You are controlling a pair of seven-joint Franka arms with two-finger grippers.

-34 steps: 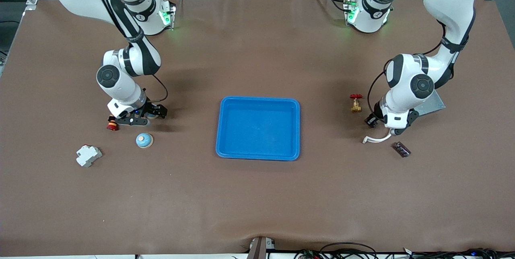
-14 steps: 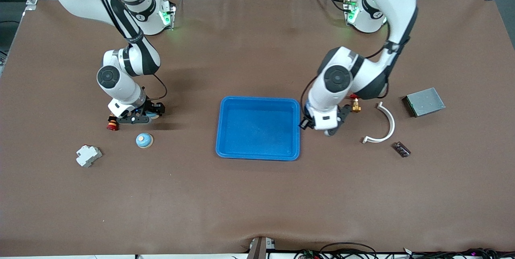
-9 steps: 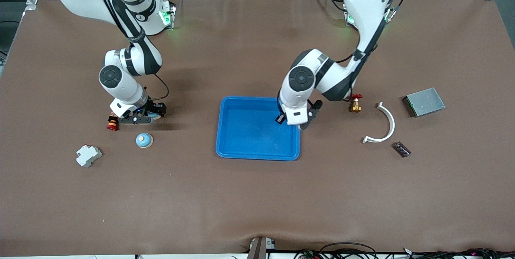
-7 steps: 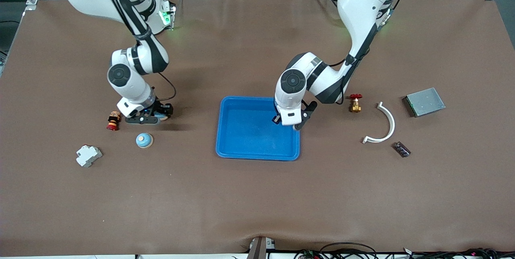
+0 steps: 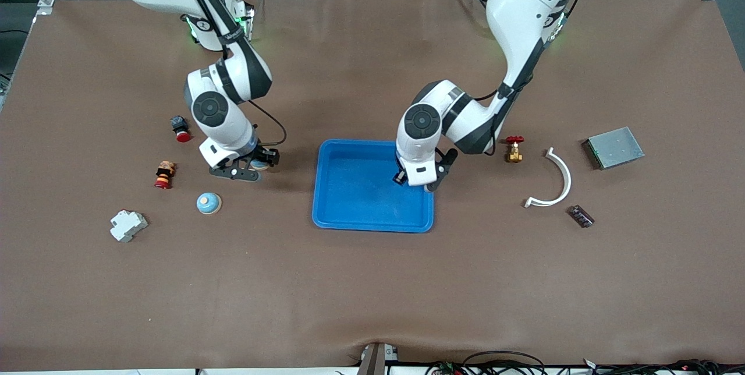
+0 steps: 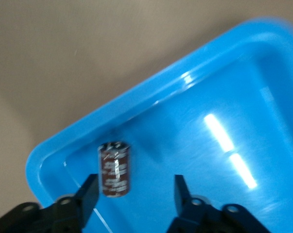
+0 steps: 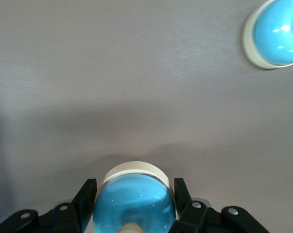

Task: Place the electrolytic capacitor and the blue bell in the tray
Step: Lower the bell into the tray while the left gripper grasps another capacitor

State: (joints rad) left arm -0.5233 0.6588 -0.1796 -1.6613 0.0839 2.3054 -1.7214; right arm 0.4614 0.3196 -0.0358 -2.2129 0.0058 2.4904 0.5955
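Over the bright-blue tray (image 5: 372,222), at its corner toward the left arm's end, hangs my left gripper (image 5: 420,180). In the left wrist view the left gripper (image 6: 135,187) is open above the tray's floor and rim (image 6: 136,104). A brown electrolytic capacitor (image 6: 115,169) sits close by one finger, and the other finger stands well apart from it. My right gripper (image 5: 241,170) is above the table, between the tray and the right arm's end. In the right wrist view the right gripper (image 7: 134,194) is shut on a blue bell (image 7: 146,199). A second blue bell (image 5: 208,203) (image 7: 277,34) rests on the table.
Toward the right arm's end lie a red-capped button (image 5: 180,128), a red-and-orange striped part (image 5: 163,174) and a white block (image 5: 128,225). Toward the left arm's end are a brass valve (image 5: 514,149), a white curved strip (image 5: 553,180), a second dark electrolytic capacitor and a grey metal box (image 5: 615,147).
My left arm has swung from its end of the table to the tray and its jaws have opened. My right arm has carried a bell toward the tray, uncovering a red-capped button.
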